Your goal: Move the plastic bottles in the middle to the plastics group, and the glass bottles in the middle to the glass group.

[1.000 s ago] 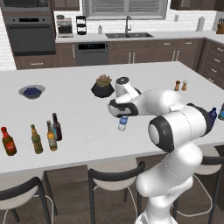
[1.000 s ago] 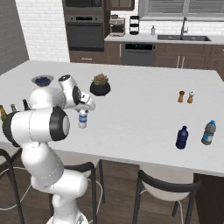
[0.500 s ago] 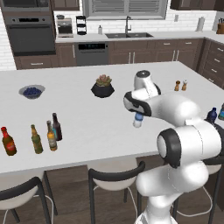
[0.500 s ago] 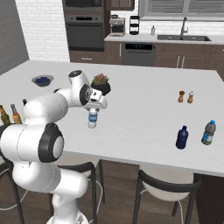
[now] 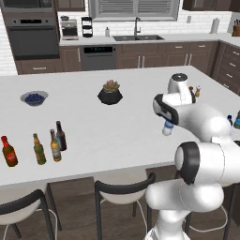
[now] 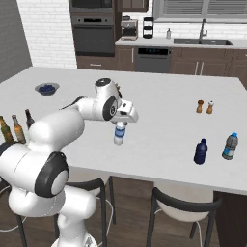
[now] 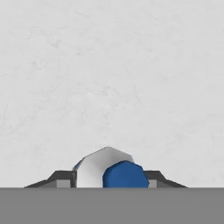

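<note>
Gripping the small clear water bottle [image 6: 119,133] by its blue-capped top, the jaws are closed on it and hold it upright over the middle of the white bench [image 6: 164,120], toward the near edge; whether its base touches the surface I cannot tell. From the hand camera the blue cap sits between the dark fingertips [image 7: 61,178]. Near the right end of the bench stand the dark blue bottle [image 6: 200,152] and another bluish bottle [image 6: 230,146]. Near the left end, the amber beer bottle [image 5: 55,146] and dark brown beer bottle [image 5: 60,136] stand beside the olive-green bottle [image 5: 39,149] and red-labelled bottle [image 5: 8,152].
</note>
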Robot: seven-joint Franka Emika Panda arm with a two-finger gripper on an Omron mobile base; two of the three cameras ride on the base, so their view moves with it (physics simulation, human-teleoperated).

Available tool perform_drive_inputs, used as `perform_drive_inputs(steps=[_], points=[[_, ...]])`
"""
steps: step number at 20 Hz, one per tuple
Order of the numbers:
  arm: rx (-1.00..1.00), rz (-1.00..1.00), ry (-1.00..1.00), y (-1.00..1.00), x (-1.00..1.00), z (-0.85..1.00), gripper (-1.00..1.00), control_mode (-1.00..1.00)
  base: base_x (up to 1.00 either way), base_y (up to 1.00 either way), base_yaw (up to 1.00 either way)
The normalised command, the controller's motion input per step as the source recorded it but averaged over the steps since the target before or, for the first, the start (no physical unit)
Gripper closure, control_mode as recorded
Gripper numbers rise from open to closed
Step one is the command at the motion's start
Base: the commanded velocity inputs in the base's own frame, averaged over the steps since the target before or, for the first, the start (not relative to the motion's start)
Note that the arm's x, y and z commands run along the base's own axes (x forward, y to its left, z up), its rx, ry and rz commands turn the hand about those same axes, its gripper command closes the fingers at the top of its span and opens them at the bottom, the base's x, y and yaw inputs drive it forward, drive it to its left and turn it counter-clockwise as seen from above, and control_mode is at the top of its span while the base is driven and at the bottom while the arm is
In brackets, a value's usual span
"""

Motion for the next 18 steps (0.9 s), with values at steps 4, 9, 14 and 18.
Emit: perform_drive_inputs(steps=[4,9,14,18], points=[[-0.06,-0.01,0.05,-0.82,-0.12,0.02,1.0,-1.0,0.0,0.0,0.0],[-0.11,-0.08,0.13,-0.78,-0.05,0.0,1.0,-1.0,0.0,0.0,0.0],[-0.11,-0.12,0.16,-0.69,0.0,0.0,1.0,-1.0,0.0,0.0,0.0],[-0.08,-0.12,0.09,-0.66,0.0,0.0,1.0,-1.0,0.0,0.0,0.0]])
